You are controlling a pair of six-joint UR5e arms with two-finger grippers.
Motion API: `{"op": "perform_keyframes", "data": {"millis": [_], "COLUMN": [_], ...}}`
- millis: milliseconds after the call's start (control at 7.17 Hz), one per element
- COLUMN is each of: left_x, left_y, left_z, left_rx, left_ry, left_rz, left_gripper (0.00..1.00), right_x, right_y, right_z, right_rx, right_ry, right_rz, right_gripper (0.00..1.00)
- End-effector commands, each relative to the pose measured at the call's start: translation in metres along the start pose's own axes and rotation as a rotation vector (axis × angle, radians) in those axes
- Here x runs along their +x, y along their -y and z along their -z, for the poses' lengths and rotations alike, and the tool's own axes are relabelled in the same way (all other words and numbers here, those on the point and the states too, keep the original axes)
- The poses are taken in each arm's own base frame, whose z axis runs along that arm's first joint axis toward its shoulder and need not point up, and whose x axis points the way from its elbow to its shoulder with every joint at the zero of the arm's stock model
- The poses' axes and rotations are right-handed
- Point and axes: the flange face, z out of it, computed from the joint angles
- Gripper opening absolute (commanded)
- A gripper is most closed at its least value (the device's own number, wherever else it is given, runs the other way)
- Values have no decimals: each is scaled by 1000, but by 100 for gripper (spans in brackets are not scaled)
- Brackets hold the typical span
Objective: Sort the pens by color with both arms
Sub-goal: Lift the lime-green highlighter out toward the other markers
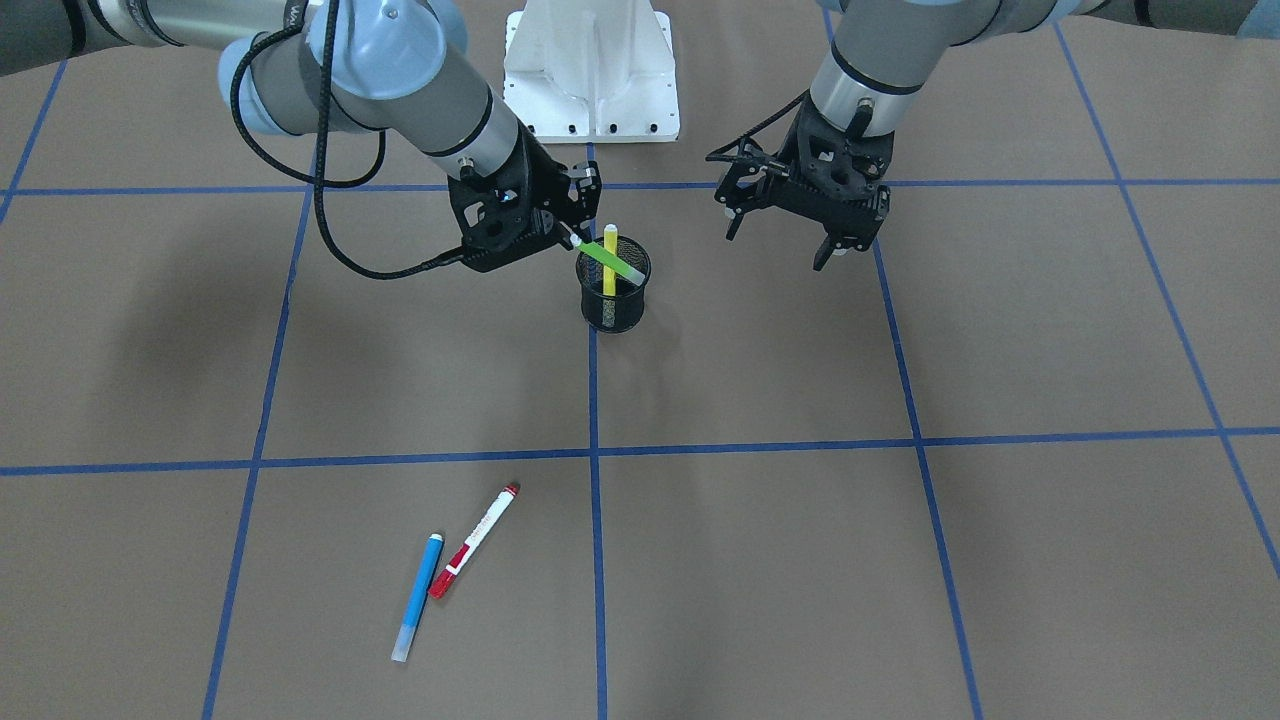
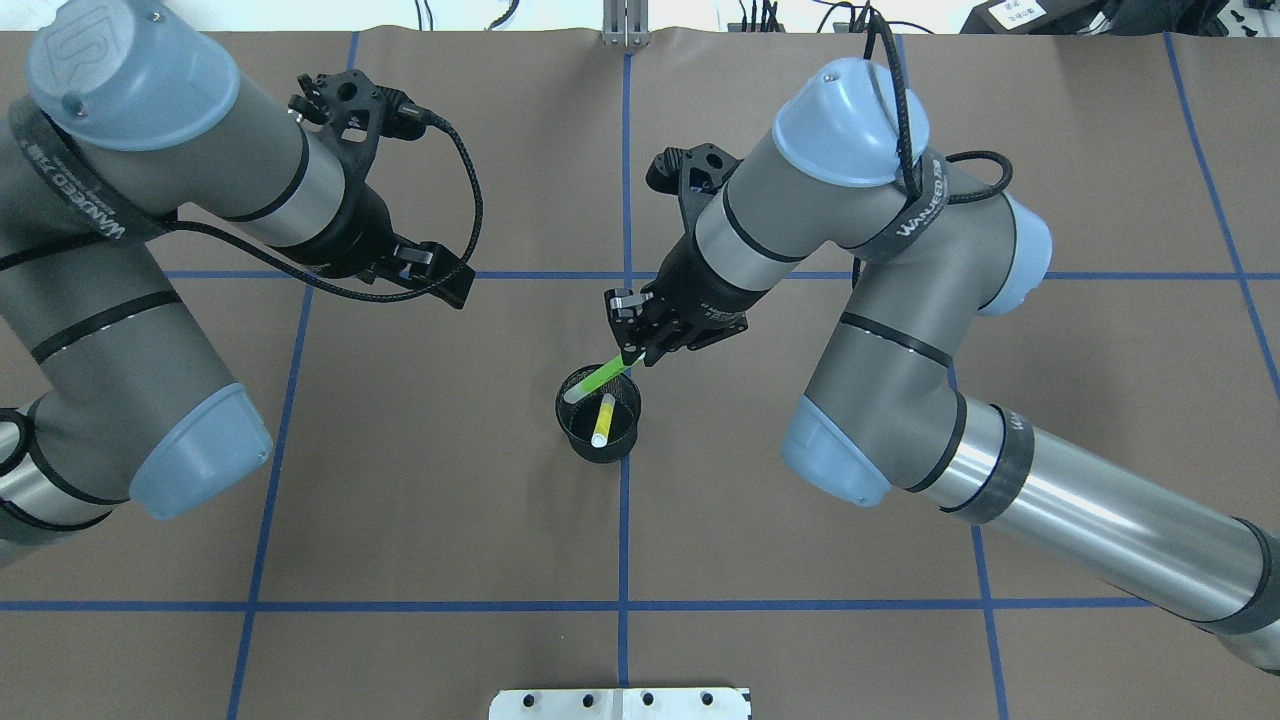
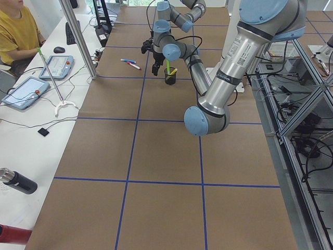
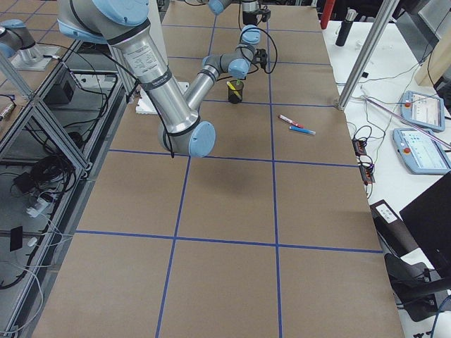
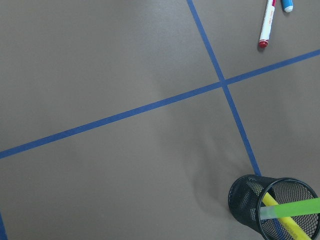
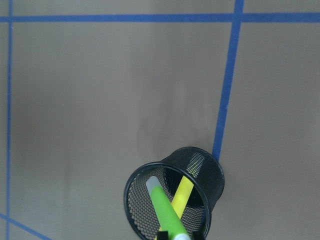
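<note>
Overhead exterior view: the right hand [image 2: 635, 350] is clenched on the upper end of the green pen [image 2: 600, 378], which slants down with its lower end inside the cup [image 2: 575, 446]. The yellow pen [image 2: 603, 420] leans in the same cup. The left hand [image 2: 438, 275] hangs well to the left, apparently released and holding nothing.

The blue pen [image 1: 418, 595] and the red-capped pen [image 1: 474, 540] lie just beside each other on the worktop [image 1: 800, 560], far from the robot and well apart from the cup.

These pens look light, stiff and smooth-barrelled, so probably apt to pivot or slip. A pinch across mid-barrel seems safest.

Count: four pens, one of each colour, with two in the cup and two lying flat. There is one cup and two hands.
</note>
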Motion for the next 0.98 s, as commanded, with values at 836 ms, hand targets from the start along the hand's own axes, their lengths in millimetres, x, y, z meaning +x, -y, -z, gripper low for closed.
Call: {"op": "perform_keyframes", "data": {"millis": [836], "left_x": [2], "left_y": [0], "left_z": [2], "left_rx": [3], "left_ry": [-4], "left_rz": [7], "left_gripper": [100], "right_x": [3], "right_y": [90], "right_z": [50], "right_rx": [456], "right_ry": [-288], "right_rz": [-95], "right_gripper": [0]}}
